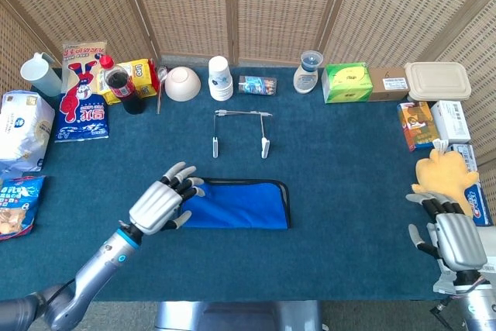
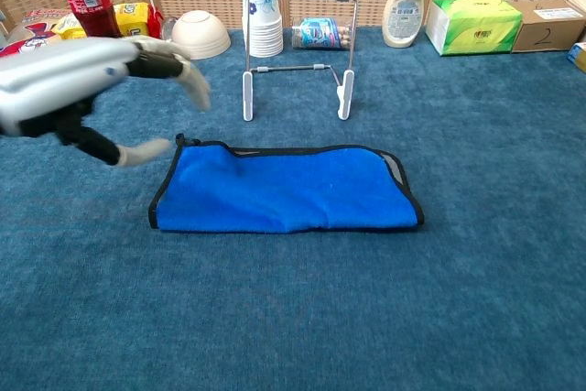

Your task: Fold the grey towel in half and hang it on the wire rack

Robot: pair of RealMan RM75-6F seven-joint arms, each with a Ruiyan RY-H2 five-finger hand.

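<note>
Chest view: folded towel [image 2: 286, 189] lies right of left robot hand [image 2: 87, 89].

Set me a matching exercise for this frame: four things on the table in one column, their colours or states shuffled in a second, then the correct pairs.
Things
1. towel
2. wire rack
3. left hand
4. tissue box

States
A. green, at the back of the table
B. empty, nothing hung on it
C. blue, lying folded flat
D. fingers spread, holding nothing, by the towel's left end

Pairs: 1-C, 2-B, 3-D, 4-A
</note>
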